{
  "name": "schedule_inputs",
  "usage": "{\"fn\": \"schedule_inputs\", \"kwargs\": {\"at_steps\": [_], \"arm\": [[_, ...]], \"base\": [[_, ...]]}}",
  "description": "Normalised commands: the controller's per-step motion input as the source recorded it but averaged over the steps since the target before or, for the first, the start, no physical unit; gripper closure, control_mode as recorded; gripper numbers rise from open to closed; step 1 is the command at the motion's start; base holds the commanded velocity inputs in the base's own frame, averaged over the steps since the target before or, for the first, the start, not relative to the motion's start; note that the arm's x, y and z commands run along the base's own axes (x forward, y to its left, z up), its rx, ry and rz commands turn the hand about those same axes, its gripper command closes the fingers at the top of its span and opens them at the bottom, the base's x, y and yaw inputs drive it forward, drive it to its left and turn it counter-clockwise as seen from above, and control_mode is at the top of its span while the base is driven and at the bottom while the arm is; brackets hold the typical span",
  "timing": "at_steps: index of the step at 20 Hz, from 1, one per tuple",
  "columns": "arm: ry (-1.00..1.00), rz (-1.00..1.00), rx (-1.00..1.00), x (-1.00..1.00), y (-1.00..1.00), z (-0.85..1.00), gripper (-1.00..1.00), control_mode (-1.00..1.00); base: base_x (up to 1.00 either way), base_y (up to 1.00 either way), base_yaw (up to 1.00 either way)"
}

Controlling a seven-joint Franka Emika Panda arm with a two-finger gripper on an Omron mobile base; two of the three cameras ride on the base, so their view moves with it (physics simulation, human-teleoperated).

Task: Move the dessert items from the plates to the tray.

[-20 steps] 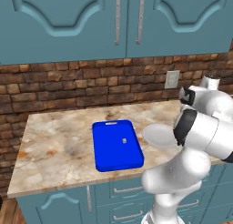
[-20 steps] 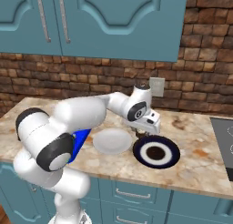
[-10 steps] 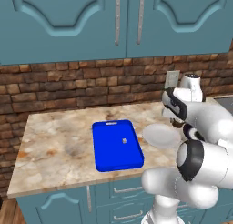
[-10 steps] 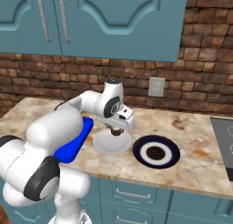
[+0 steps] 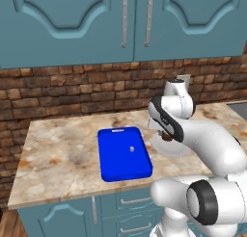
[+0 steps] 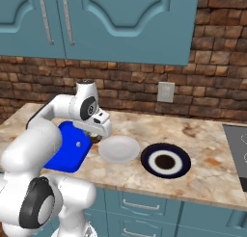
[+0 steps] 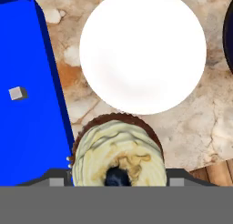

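Clearly the gripper (image 7: 117, 184) has the cupcake (image 7: 117, 151) clamped between its jaws: in the hand view the brown fluted case and swirled yellowish icing sit tight against the camera, with a finger tip at each flank of the case. In the left base view the cupcake (image 5: 167, 138) hangs under the hand, raised off the worktop (image 5: 62, 149) and apart from it. Below and just ahead of the gripper lies the white plate (image 7: 143, 50), bare; the tray (image 7: 27, 109) lies close to one side of the gripper, its rim almost under the cupcake, and the pale morsel (image 7: 16, 93) already rests on the tray floor. Farther off on the opposite side is the navy plate (image 6: 165, 161), with nothing seen on it. Judging by this, the task is near its end, with only the carry over the tray rim and the set-down left. The cupcake is likely light and soft; the icing would smear or dent if pressed, and the thin case would crush under a hard squeeze, so the hold belongs low on the case sides, as it seems to be here. It should stay upright, and a release close to the tray floor should keep it from tipping or rolling onto the morsel.
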Motion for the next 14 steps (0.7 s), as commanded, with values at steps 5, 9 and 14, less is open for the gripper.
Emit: {"fn": "schedule_inputs", "kwargs": {"at_steps": [5, 9, 14], "arm": [[0.01, 0.00, 0.00, -0.28, 1.00, -0.04, 1.00, -1.00], [0.00, 0.00, 0.05, -0.11, 1.00, -0.58, 1.00, -1.00], [0.00, 0.00, 0.06, 0.00, 1.00, -0.45, 1.00, -1.00]], "base": [[0.00, 0.00, 0.00], [0.00, 0.00, 0.00], [0.00, 0.00, 0.00]]}}
